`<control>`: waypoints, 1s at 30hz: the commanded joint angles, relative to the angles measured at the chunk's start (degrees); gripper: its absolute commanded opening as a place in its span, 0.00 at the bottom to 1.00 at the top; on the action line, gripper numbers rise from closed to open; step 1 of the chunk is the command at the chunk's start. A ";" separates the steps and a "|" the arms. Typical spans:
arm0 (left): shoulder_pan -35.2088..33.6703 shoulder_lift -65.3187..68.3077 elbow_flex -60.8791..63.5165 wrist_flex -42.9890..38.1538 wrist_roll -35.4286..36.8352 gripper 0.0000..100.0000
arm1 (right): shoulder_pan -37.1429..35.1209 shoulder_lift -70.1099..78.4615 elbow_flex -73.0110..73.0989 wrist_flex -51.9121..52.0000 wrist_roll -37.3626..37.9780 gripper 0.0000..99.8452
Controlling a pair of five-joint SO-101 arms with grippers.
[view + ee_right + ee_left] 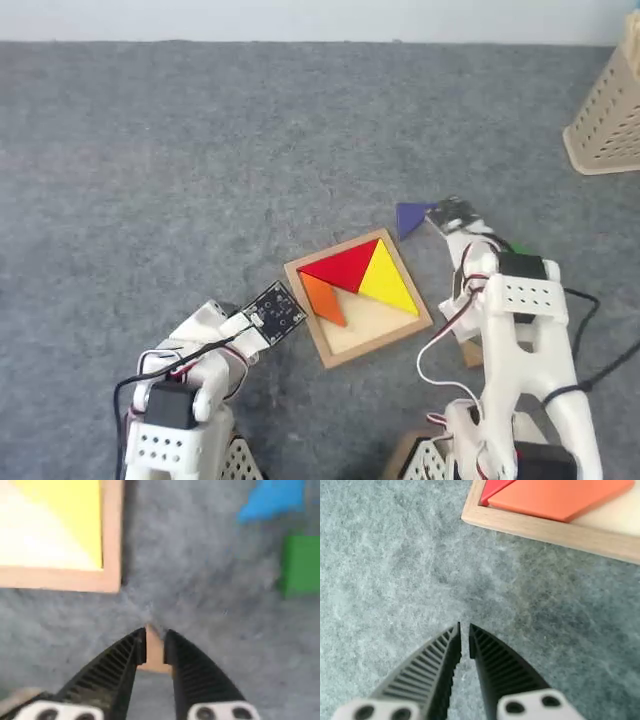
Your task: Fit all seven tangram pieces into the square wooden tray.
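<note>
The square wooden tray point(338, 352) lies mid-table, holding a red triangle point(342, 268), a yellow triangle point(388, 285) and an orange piece point(323, 298). Part of its floor is bare. My left gripper point(465, 626) is shut and holds nothing, low over the carpet just short of the tray's rim point(545, 530). My right gripper point(155, 631) is shut on a tan piece point(154, 652) beside the tray's right corner point(112, 582). That tan piece point(470, 352) peeks out under the right arm. A blue triangle point(410, 217) and a green piece point(520, 247) lie outside the tray.
A perforated cream container point(610, 110) stands at the far right edge. Grey carpet covers the table, with wide open room to the left and behind the tray. The blue piece point(272, 500) and green piece point(300, 565) lie beyond my right gripper.
</note>
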 commanded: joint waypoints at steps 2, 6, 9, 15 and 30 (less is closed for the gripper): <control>-0.18 -0.97 -0.57 0.26 -0.62 0.03 | 1.36 -1.36 2.37 2.42 1.76 0.12; -0.18 -0.97 -0.57 0.26 -0.62 0.03 | 4.44 -0.92 5.45 -0.40 2.11 0.20; -0.18 -0.97 -0.57 0.26 -0.62 0.03 | 6.55 -0.75 7.56 -3.21 2.20 0.21; -0.18 -0.97 -0.57 0.26 -0.62 0.03 | 7.78 -0.66 11.87 -10.95 5.54 0.21; -0.18 -0.97 -0.57 0.26 -0.62 0.03 | 8.31 20.44 -6.51 -13.14 5.45 0.10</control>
